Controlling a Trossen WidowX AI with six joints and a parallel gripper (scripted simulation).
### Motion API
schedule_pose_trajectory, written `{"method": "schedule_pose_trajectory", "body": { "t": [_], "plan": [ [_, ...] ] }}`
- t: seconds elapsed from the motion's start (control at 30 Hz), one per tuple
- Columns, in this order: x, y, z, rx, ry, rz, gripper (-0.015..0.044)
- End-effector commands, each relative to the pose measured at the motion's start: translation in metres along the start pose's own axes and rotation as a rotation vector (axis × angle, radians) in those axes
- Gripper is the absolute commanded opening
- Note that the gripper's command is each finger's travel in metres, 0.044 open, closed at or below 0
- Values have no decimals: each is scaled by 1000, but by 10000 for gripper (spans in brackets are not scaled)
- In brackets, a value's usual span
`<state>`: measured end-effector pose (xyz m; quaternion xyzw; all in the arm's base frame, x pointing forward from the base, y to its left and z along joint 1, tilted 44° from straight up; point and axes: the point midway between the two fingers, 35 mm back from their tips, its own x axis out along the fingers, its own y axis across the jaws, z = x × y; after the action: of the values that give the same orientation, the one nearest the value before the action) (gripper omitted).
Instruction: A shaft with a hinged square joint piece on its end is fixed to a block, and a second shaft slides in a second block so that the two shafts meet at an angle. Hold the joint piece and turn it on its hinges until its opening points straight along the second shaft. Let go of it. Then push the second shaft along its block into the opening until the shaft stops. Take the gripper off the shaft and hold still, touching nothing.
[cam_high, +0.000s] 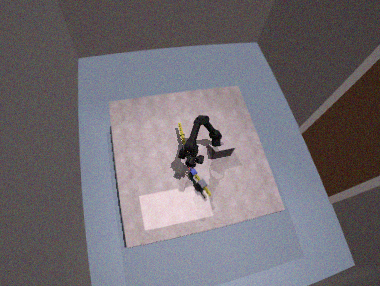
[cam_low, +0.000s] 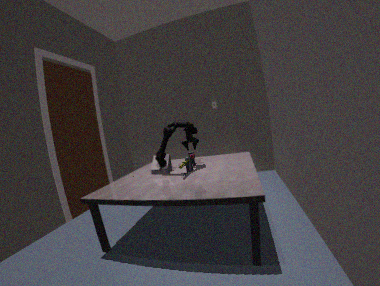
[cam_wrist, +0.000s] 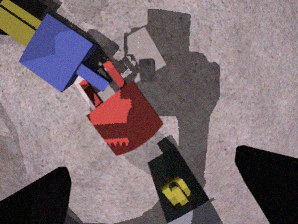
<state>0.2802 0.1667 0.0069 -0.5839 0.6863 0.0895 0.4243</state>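
The red joint piece (cam_wrist: 125, 120) (cam_low: 191, 156) has two prongs beside the tongue of the blue block (cam_wrist: 55, 52) (cam_high: 193, 171), on the end of a yellow shaft (cam_wrist: 15, 22) (cam_high: 209, 192). Its far end faces lower right in the wrist view; its opening is hidden there. The second yellow shaft (cam_high: 181, 132) (cam_wrist: 176, 191) shows its end at a black block (cam_wrist: 159, 172), with a gap to the red piece. The exact alignment is unclear. My gripper (cam_wrist: 154, 167) (cam_high: 194, 161) (cam_low: 190, 147) is open and empty above the red piece, its fingers wide apart and clear of it.
A grey block (cam_high: 202, 183) holds the first yellow shaft. The arm base (cam_high: 216, 140) stands to the right in the top view, near a dark upright plate (cam_high: 222, 152). A pale rectangle (cam_high: 172, 210) lies at the front of the table (cam_high: 250, 190).
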Motion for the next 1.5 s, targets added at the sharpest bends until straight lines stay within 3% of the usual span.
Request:
{"method": "schedule_pose_trajectory", "body": {
  "t": [0.0,0.37,0.63,1.27,1.47],
  "plan": [
    [-21,-1,-3,152,-36,15,440],
    [-62,-1,-13,451,-93,57,440],
    [-61,-3,-14,473,-90,59,440],
    [-24,-37,-65,1094,7,78,440],
    [-23,-38,-67,1116,10,78,440]
  ]
}}
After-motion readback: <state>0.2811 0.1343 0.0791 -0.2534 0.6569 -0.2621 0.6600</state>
